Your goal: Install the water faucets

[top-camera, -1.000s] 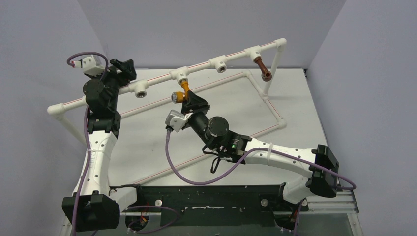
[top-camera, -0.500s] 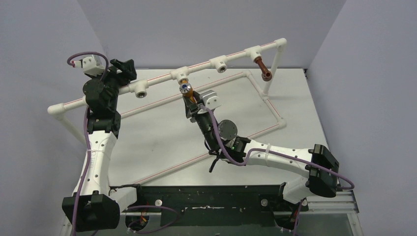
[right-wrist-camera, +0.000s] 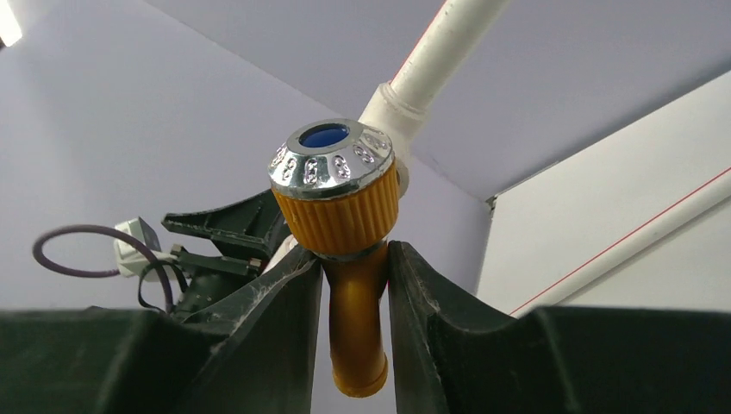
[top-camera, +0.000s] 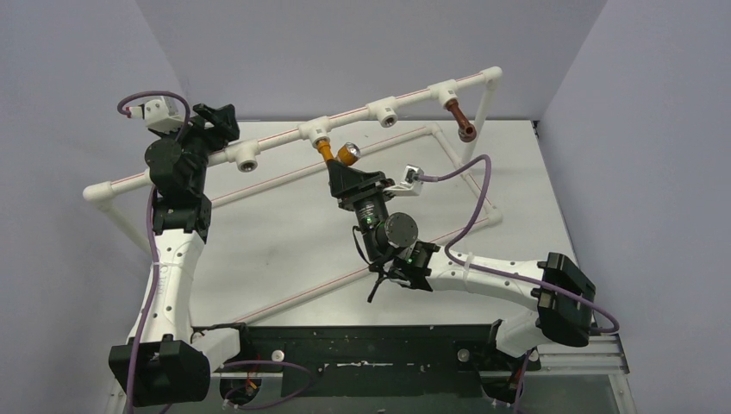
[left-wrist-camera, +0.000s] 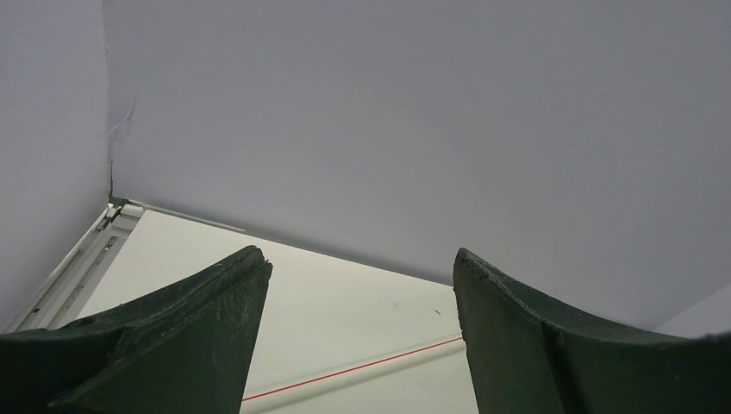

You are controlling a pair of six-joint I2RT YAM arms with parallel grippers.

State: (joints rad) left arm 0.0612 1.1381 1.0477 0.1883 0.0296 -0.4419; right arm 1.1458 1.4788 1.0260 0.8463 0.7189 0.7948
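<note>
Two water faucets show in the top view, both at the raised rail of the white pipe frame (top-camera: 405, 102). The dark reddish-brown faucet (top-camera: 461, 121) hangs from the tee socket nearest the frame's far right corner, spout angled down, well apart from both arms. The orange-yellow faucet (top-camera: 330, 153) sits just below the middle tee socket (top-camera: 315, 134), its stem end against the socket mouth and its round silver end (top-camera: 349, 153) pointing right. The right claw (top-camera: 338, 168) is clamped narrowly on it. The right wrist view shows both black fingers (right-wrist-camera: 284, 293) pressed on the orange neck (right-wrist-camera: 355, 319) just under the ribbed collar, with the silver cap and its blue centre above. The left claw (top-camera: 220, 119) is raised near the rail's left part, and its fingers (left-wrist-camera: 215, 310) are spread wide with nothing between them, facing the back wall above the pale surface (top-camera: 284, 233).
</note>
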